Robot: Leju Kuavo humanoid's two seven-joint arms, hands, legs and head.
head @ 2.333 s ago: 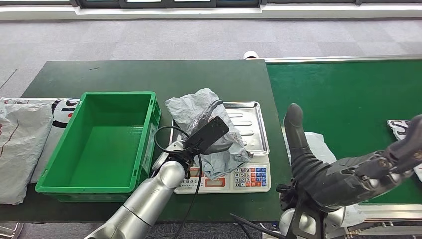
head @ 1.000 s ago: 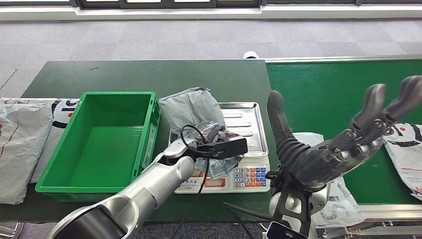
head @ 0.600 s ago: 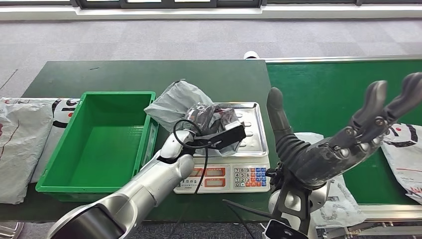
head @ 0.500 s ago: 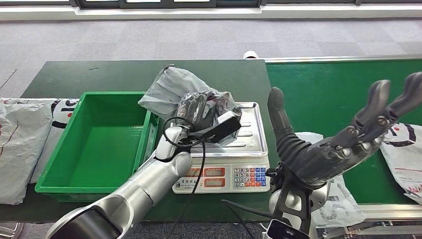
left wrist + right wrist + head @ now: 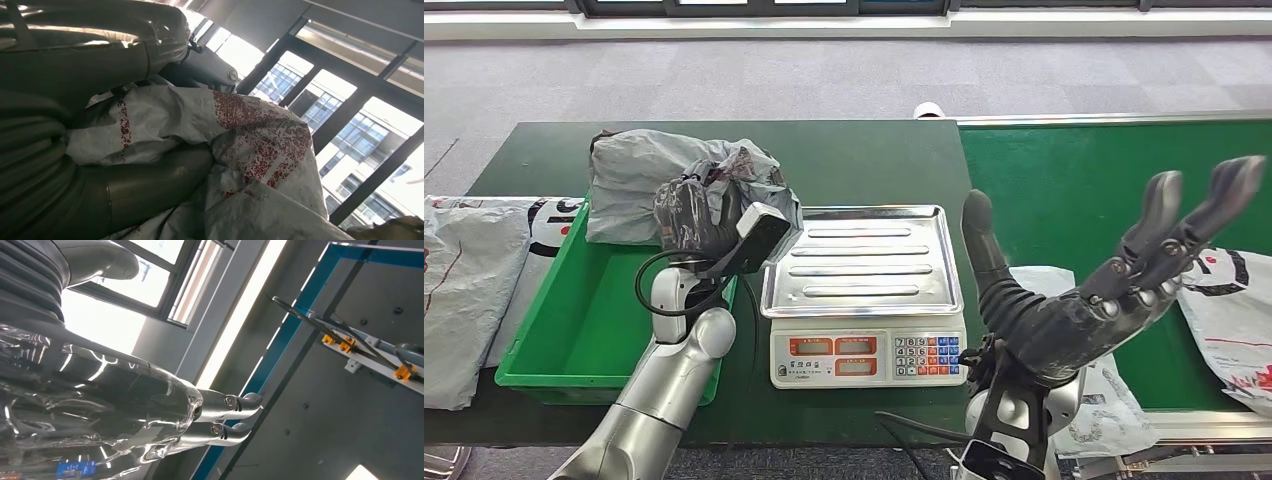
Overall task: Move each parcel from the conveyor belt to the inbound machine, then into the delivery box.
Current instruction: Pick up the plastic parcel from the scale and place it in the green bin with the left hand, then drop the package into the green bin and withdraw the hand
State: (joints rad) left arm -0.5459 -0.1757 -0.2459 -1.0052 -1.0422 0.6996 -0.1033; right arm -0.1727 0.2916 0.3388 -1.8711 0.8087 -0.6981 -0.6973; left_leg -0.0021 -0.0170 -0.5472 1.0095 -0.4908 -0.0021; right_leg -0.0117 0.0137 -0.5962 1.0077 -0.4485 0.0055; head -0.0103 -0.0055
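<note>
My left fingers (image 5: 686, 215) clutch the parcel (image 5: 659, 180) above the box's (image 5: 574, 340) far rim; the box lies just below. My right fingers (image 5: 1184, 215) are spread, holding nothing.

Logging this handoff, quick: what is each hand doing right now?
Left hand: holding the grey parcel above the green box.
Right hand: open, fingers spread, holding nothing.

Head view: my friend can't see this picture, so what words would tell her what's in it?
The robot's left hand holds a crumpled grey plastic parcel over the far end of a green plastic crate. Beside it sits a silver-trayed weighing scale, its tray bare, and the open right hand is raised above the green conveyor belt.
</note>
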